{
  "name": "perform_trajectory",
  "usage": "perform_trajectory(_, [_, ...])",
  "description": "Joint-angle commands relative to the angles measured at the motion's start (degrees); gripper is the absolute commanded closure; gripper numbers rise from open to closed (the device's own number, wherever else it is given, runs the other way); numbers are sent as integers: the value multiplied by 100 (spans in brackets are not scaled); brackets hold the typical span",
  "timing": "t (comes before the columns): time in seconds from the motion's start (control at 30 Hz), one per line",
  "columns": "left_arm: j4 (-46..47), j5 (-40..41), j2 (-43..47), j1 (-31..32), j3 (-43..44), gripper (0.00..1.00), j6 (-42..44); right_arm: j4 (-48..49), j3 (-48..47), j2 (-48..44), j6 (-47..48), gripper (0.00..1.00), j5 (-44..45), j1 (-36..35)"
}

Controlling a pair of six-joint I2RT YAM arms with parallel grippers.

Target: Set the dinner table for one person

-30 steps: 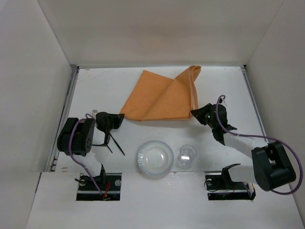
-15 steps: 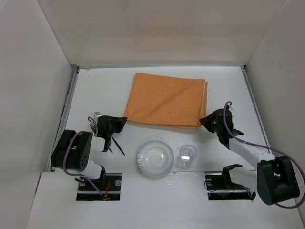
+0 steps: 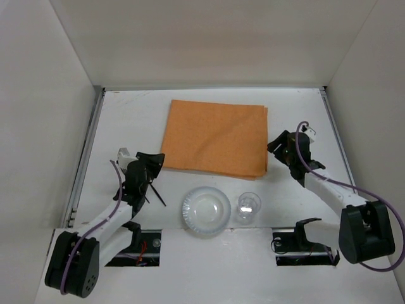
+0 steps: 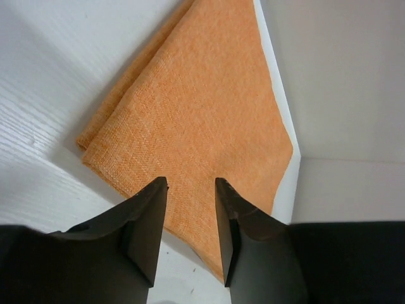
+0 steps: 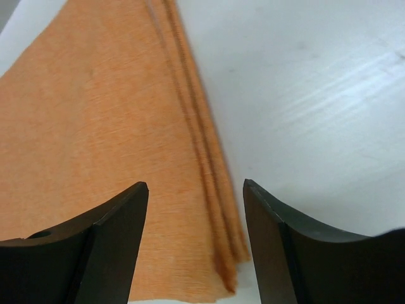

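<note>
An orange cloth placemat (image 3: 215, 136) lies flat, folded in layers, on the white dinner table (image 3: 126, 120). My left gripper (image 3: 158, 158) sits at the cloth's near left corner. In the left wrist view that gripper (image 4: 190, 185) is open, with the placemat (image 4: 196, 107) showing through the gap and nothing held. My right gripper (image 3: 272, 145) is at the cloth's right edge. In the right wrist view it (image 5: 196, 187) is wide open over the layered edge of the placemat (image 5: 95, 126) and grips nothing.
A clear round plate (image 3: 206, 210) and a clear glass (image 3: 248, 206) stand near the table's front edge. Thin black utensils (image 3: 155, 193) lie left of the plate, close to my left arm. Metal rails (image 3: 85, 158) run along the table's sides, with white walls beyond.
The placemat, raised and folded over a second ago, now lies spread flat. Both grippers have opened and let go of it. The left arm has risen.
</note>
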State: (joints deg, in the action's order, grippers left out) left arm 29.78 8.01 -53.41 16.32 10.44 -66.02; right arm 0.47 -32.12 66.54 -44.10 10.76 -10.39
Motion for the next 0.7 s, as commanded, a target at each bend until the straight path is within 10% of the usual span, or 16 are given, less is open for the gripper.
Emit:
perform_trajectory(0.0, [-797, 701, 226, 113, 327, 64, 616, 41, -400, 472, 332, 32, -13, -318])
perform_trajectory(0.2, [-991, 649, -835, 8, 985, 56, 1003, 137, -506, 1158, 147, 26, -214, -327])
perform_trajectory(0.67, [-1308, 834, -2174, -36, 1400, 75, 1566, 234, -795, 1844, 6, 76, -1075, -108])
